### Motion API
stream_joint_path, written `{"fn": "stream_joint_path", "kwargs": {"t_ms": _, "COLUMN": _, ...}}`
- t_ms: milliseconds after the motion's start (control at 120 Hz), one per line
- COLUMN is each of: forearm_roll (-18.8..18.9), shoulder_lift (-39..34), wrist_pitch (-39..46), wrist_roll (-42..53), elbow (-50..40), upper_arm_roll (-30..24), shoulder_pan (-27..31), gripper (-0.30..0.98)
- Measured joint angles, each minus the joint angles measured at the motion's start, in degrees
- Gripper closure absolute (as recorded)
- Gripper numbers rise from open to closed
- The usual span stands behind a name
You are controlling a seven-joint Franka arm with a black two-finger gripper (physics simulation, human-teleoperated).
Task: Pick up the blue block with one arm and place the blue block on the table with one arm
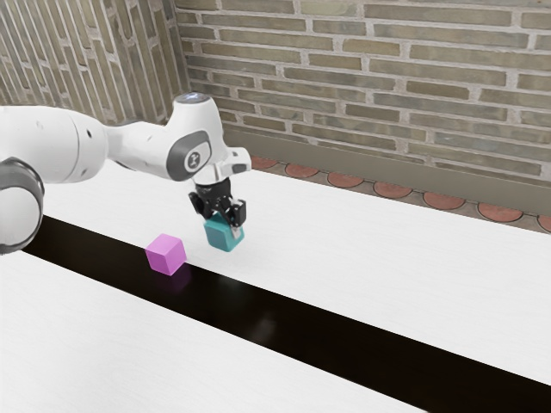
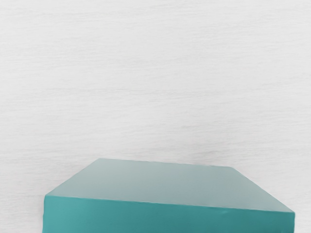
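- The table (image 1: 370, 245) is white, with a dark band (image 1: 284, 323) running slantwise across it; in the wrist view the white surface shows a faint grain.
- Behind the table stands a brick wall (image 1: 387, 82), which turns a corner toward the exterior view's left; round reddish tiles (image 1: 392, 189) line the floor along its foot.
- The blue block (image 1: 224, 236), teal in colour, is directly under the gripper (image 1: 223, 220), over the white part of the table on the wall side of the band.
- The gripper covers some of the block's top, so I cannot tell how far apart the jaws are or whether they have hold of it.
- I cannot tell whether the block's underside touches the table.
- The wrist view's lower edge cuts off the block, and the exterior view's left edge cuts off the arm (image 1: 65, 142).
- The pink block (image 1: 165, 255) sits at the band's wall-side edge, near the blue block but apart from it.
- White tabletop stretches from the blue block toward the exterior view's right.
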Motion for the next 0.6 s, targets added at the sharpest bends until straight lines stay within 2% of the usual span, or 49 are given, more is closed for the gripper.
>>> {"fn": "stream_joint_path", "kwargs": {"t_ms": 200, "forearm_roll": 0.03, "shoulder_lift": 1.9, "wrist_pitch": 0.02, "wrist_roll": 0.14, "elbow": 0.25, "upper_arm_roll": 0.04, "shoulder_pan": -0.11, "gripper": 0.32}}
{"fn": "stream_joint_path", "kwargs": {"t_ms": 450, "forearm_roll": -0.58, "shoulder_lift": 1.84, "wrist_pitch": -0.08, "wrist_roll": 0.35, "elbow": 0.43, "upper_arm_roll": 0.01, "shoulder_pan": -0.02, "gripper": 0.11}}
{"fn": "stream_joint_path", "kwargs": {"t_ms": 533, "forearm_roll": -1.05, "shoulder_lift": -2.02, "wrist_pitch": -0.48, "wrist_roll": 0.4, "elbow": 0.49, "upper_arm_roll": -0.03, "shoulder_pan": 0.05, "gripper": 0.07}}
{"fn": "stream_joint_path", "kwargs": {"t_ms": 600, "forearm_roll": -1.66, "shoulder_lift": -11.93, "wrist_pitch": -3.59, "wrist_roll": 0.5, "elbow": 0.48, "upper_arm_roll": -0.3, "shoulder_pan": -0.05, "gripper": 0.05}}
